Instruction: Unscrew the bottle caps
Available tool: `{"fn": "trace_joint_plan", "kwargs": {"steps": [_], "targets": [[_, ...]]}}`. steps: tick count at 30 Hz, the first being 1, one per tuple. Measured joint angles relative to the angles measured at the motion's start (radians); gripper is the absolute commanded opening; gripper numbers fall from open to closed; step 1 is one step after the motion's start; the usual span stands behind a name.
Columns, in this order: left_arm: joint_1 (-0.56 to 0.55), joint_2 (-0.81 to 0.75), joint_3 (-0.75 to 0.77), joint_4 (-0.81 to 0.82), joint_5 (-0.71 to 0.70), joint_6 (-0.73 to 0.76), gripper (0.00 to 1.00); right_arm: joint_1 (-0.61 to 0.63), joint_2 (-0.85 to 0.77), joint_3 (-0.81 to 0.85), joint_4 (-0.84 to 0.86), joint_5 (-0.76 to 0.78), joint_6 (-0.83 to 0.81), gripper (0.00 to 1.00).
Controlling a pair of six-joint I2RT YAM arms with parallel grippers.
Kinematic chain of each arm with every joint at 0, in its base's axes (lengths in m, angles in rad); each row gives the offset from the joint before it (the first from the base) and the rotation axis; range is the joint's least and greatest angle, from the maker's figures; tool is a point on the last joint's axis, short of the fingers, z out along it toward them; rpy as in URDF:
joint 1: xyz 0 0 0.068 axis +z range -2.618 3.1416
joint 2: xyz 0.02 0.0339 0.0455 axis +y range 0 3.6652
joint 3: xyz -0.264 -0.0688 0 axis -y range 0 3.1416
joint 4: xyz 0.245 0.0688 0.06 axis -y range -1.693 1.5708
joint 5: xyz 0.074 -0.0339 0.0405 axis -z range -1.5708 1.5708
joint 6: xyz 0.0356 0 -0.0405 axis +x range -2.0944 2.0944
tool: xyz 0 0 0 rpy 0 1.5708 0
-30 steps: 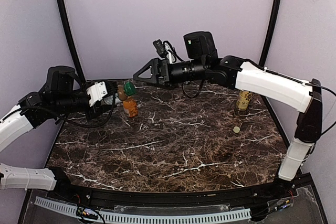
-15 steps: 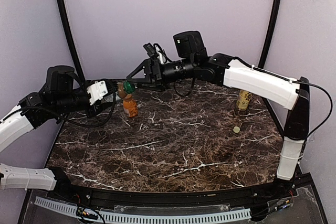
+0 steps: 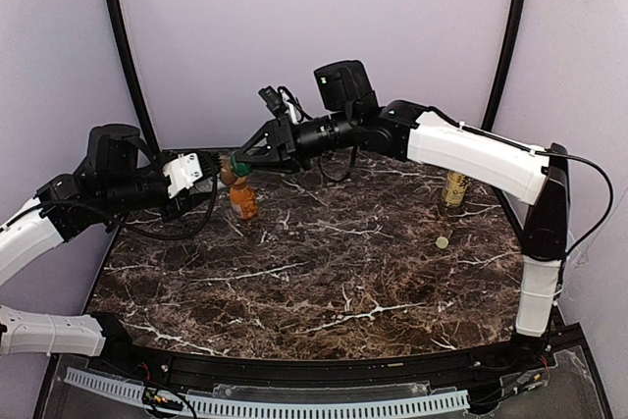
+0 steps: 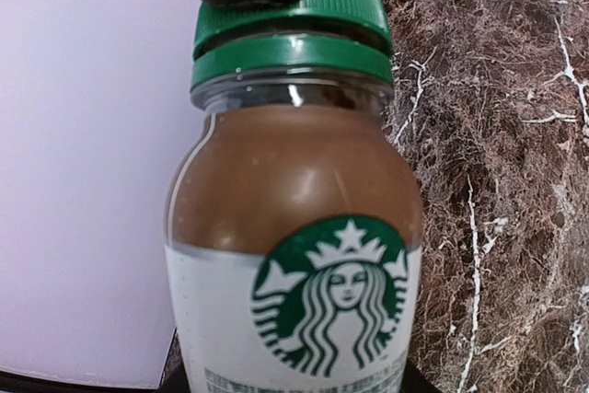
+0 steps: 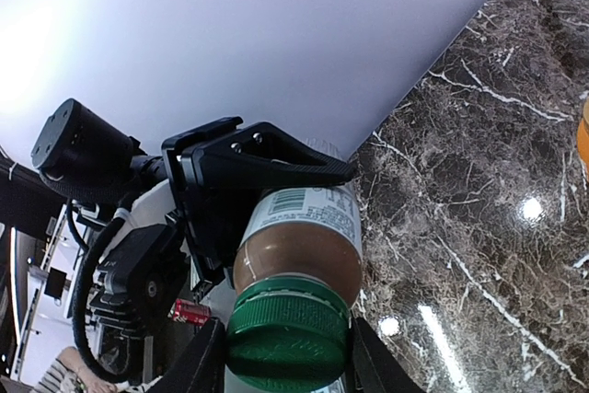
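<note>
A: Where is the green cap [image 5: 287, 330]?

B: It is on the top of the brown drink bottle [image 4: 294, 227]. The bottle is up in the air, over the back left part of the table [image 3: 324, 291]. Its cap end faces the right arm.

A: Who holds the bottle?

B: The left gripper [image 3: 212, 176] does. Its jaws are partly closed and they hug the bottle around the white label.

A: And the right gripper [image 3: 239, 165]?

B: It has closed in on the green cap. One of its black fingers [image 5: 201, 365] is on each side of the cap, and both press on it. The cap is on the bottle, though a thin gap shows above the green ring under it.

A: What about the other bottles?

B: The orange bottle [image 3: 243, 201] stands on the table just below the held one. The tea bottle [image 3: 453, 186] stands far over on the right side. A small cream cap [image 3: 444, 241] lies on the table near it, a bit closer to the arms.

A: Does anything touch those?

B: No. Both grippers are at the brown drink bottle.
</note>
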Motion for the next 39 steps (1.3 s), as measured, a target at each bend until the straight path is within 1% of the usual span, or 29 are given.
{"fn": "trace_joint_plan", "kwargs": {"steps": [8, 11, 13, 17, 19, 25, 29, 33, 36, 39], "targets": [[0.0, 0.0, -0.002, -0.003, -0.018, 0.004, 0.16, -0.001, 0.015, 0.015, -0.009, -0.004, -0.013, 0.12], [0.0, -0.001, -0.005, -0.003, -0.02, 0.007, 0.15, -0.001, 0.015, 0.017, -0.018, -0.008, -0.033, 0.0], [0.0, -0.002, -0.008, -0.003, -0.019, 0.011, 0.14, 0.0, 0.015, 0.018, -0.029, -0.011, -0.074, 0.0], [0.0, -0.005, -0.007, -0.03, 0.035, 0.014, 0.13, 0.026, -0.004, 0.023, -0.085, 0.038, -0.305, 0.0], [0.005, -0.013, -0.001, -0.072, 0.106, 0.008, 0.13, 0.06, -0.037, 0.01, -0.134, 0.084, -0.483, 0.0], [0.006, -0.029, 0.037, -0.233, 0.351, -0.016, 0.14, 0.184, -0.157, -0.084, -0.188, 0.244, -0.959, 0.0], [0.009, -0.026, 0.054, -0.311, 0.466, -0.031, 0.12, 0.237, -0.184, -0.097, -0.218, 0.302, -1.213, 0.0], [0.008, -0.017, 0.055, -0.355, 0.531, -0.034, 0.11, 0.269, -0.211, -0.138, -0.218, 0.341, -1.411, 0.0], [0.008, -0.008, 0.055, -0.375, 0.553, -0.034, 0.11, 0.285, -0.225, -0.169, -0.207, 0.371, -1.548, 0.0], [0.008, -0.005, 0.055, -0.387, 0.56, -0.034, 0.11, 0.298, -0.235, -0.192, -0.189, 0.4, -1.643, 0.0]]}}
